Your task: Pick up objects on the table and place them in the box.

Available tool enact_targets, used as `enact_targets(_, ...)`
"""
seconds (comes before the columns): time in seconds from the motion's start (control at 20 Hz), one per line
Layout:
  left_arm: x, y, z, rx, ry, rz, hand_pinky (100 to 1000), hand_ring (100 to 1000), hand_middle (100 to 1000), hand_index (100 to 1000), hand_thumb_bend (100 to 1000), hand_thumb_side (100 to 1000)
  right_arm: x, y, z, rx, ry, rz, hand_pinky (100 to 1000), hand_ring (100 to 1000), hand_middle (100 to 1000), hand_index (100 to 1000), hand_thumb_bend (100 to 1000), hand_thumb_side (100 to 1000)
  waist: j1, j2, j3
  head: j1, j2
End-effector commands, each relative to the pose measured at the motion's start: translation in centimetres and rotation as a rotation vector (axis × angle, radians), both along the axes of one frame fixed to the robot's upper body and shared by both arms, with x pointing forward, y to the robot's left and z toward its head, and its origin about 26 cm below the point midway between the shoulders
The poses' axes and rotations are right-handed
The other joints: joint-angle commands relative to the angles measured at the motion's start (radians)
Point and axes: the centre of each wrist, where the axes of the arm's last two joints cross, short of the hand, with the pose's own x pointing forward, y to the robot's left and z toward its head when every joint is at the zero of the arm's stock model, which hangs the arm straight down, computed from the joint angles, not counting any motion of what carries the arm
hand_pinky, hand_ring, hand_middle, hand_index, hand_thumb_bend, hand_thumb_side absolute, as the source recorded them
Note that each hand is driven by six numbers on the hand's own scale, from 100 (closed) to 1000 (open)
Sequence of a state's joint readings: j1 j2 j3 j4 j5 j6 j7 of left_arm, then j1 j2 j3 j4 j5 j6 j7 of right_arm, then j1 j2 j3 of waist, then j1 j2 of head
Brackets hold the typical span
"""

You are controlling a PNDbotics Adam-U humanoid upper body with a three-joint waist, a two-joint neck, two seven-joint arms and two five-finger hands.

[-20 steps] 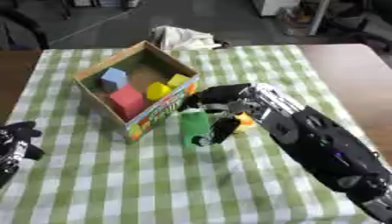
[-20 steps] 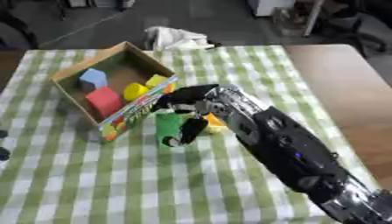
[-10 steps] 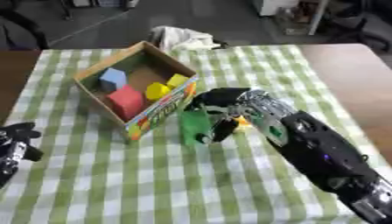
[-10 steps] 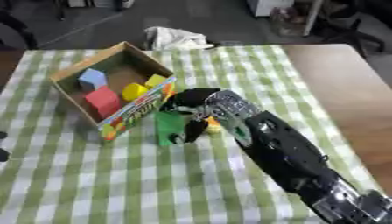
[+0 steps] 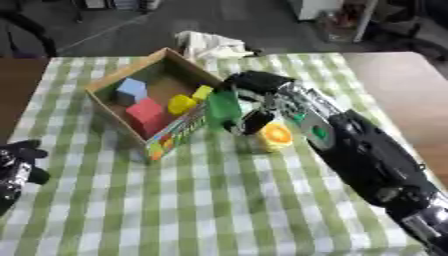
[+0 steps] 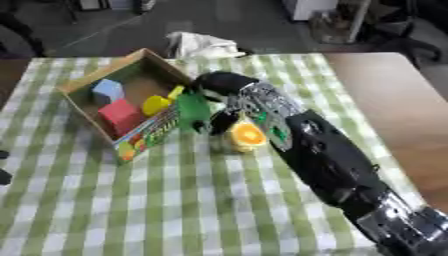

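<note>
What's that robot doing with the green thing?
The robot's right hand has its fingers curled round a green block and holds it beside the rim of the cardboard box. A blue, a red and a yellow block already lie in the box. A yellow and orange thing waits on the checked tablecloth. The left hand rests idle at the lower left.

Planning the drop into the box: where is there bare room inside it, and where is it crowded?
Bare floor shows in the box middle, between the blue block and yellow pieces. Crowded: the near corner around the red block.
</note>
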State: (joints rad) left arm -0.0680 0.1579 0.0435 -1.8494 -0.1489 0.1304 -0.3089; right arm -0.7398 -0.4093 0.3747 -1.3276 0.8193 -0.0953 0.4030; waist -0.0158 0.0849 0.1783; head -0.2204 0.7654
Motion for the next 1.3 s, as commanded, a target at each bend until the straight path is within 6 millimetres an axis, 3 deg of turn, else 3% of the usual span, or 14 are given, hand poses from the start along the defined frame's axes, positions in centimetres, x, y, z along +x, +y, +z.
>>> enact_targets(0.05,0.0,-0.2,0.6,0.003,-0.02,-0.026,588,527,648,789,101,599,0.5,-1.0,3.5,0.049,-0.057,-0.028,732,835,527,678,194,215,0.005,-0.014,0.006,-0.004,0.005)
enact_targets(0.25,0.1,-0.8,0.6,0.0,-0.016,-0.063,588,527,648,789,101,599,1.7,-0.7,4.3,0.095,-0.049,-0.06,732,839,551,699,184,215,0.01,-0.012,0.028,-0.02,0.005)
enact_targets(0.5,0.3,-1.6,0.8,-0.004,-0.02,-0.118,588,527,648,789,101,600,3.0,0.5,3.0,0.092,-0.049,-0.083,735,840,592,756,204,244,0.018,-0.004,0.067,-0.053,0.005)
enact_targets(0.6,0.4,-1.7,0.9,-0.005,-0.023,-0.129,588,526,648,789,100,599,3.5,1.0,2.3,0.089,-0.06,-0.093,736,840,613,778,216,273,0.019,0.0,0.079,-0.061,0.005)
enact_targets(1.0,0.5,-1.9,0.9,-0.005,-0.024,-0.139,588,526,648,790,101,602,3.5,2.7,0.8,0.052,-0.206,-0.07,758,862,837,938,360,532,0.016,0.002,0.086,-0.068,0.005)
enact_targets(1.3,0.5,-1.8,0.9,-0.004,-0.022,-0.133,588,525,647,790,104,604,3.4,3.3,-1.1,-0.037,-0.224,-0.019,776,881,914,975,403,573,0.012,0.004,0.082,-0.064,0.005)
